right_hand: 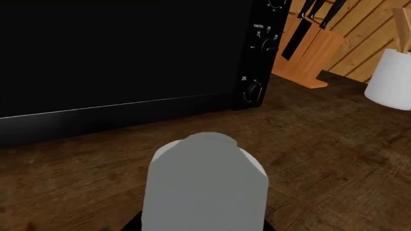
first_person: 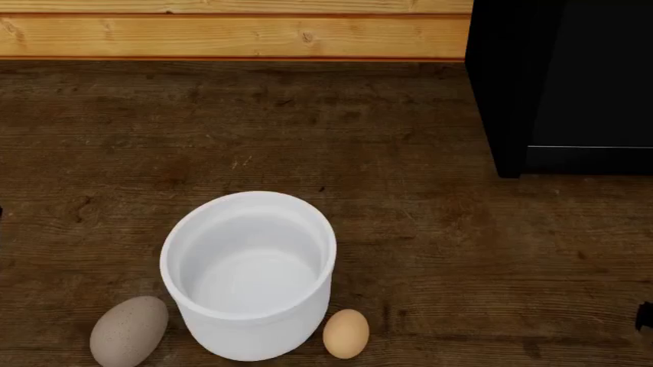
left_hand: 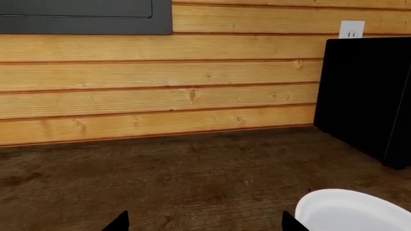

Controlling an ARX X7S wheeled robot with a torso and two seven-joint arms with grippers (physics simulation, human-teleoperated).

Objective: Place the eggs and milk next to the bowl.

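The deep white bowl [first_person: 250, 275] stands upright on the dark wooden counter near the front of the head view. The larger pale speckled egg [first_person: 130, 330] lies against its left side, and the small orange-tan egg [first_person: 346, 333] lies close to its right side. In the left wrist view my left gripper [left_hand: 207, 224] is open with nothing between its black fingertips [left_hand: 121, 223], and the bowl's rim [left_hand: 350, 211] sits just beside one tip. The milk [right_hand: 205, 183] fills the right wrist view, upright, with my right gripper [right_hand: 202, 225] shut on its sides. The milk is out of the head view.
A black oven [first_person: 561, 84] stands at the back right, its glass door [right_hand: 115, 57] directly ahead of the milk. Beyond it are a wooden knife block [right_hand: 308, 53] and a white utensil holder [right_hand: 391, 79]. A plank wall [left_hand: 160, 72] with an outlet [left_hand: 351, 29] closes the back.
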